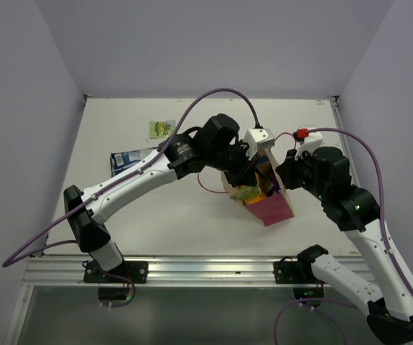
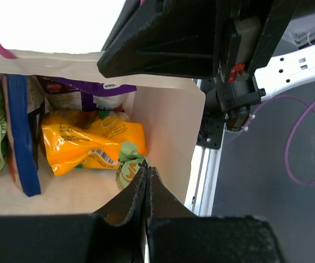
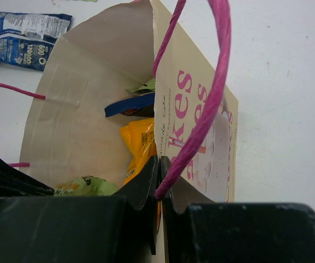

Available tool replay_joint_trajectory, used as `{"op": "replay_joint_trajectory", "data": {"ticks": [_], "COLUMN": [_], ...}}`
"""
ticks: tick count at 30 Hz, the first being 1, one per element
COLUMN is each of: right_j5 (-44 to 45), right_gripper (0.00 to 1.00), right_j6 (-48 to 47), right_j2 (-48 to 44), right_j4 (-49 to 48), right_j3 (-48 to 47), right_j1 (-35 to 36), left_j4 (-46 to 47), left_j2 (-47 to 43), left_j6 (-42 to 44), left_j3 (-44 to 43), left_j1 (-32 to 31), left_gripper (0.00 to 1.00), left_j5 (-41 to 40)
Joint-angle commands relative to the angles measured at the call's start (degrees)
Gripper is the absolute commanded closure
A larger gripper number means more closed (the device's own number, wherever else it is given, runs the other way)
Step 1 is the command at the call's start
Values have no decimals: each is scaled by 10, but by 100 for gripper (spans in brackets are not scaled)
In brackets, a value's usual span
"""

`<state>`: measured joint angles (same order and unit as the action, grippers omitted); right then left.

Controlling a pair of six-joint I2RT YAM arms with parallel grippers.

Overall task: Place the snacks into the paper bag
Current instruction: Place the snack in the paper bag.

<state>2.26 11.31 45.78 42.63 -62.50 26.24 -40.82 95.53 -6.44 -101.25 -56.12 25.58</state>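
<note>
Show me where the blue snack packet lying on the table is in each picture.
Top view: the blue packet lies on the table, left of the paper bag.
Left wrist view: not in it.
Right wrist view: top left corner, beyond the bag's open mouth.
Shared landmark: the paper bag, seen in all three views.

The small cream paper bag is printed with pink lettering and fitted with pink cord handles. Inside are seen a large orange packet marked with black print, a dark blue flat packet, a purple packet and a small green wrapped snack. A second dark blue packet, printed white, is seen on the white worktop.
</note>
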Motion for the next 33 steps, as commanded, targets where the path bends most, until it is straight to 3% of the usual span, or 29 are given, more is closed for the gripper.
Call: {"op": "replay_joint_trajectory", "data": {"ticks": [1,23,33], "right_j5": [6,9,12], "right_gripper": [95,94,94], "right_j6": [1,2,1], "right_j2": [-3,-13,-12], "right_j4": [-7,-3,-4], "right_j3": [-8,-5,-5], "right_j1": [1,1,1], "left_j4": [38,93,145], "left_j2": [-25,-1,8], "left_j6": [18,32,23], "left_j3": [34,72,59], "left_j1": [-7,-3,14], "left_gripper": [100,100,100], "left_j5": [14,-101,-87]}}
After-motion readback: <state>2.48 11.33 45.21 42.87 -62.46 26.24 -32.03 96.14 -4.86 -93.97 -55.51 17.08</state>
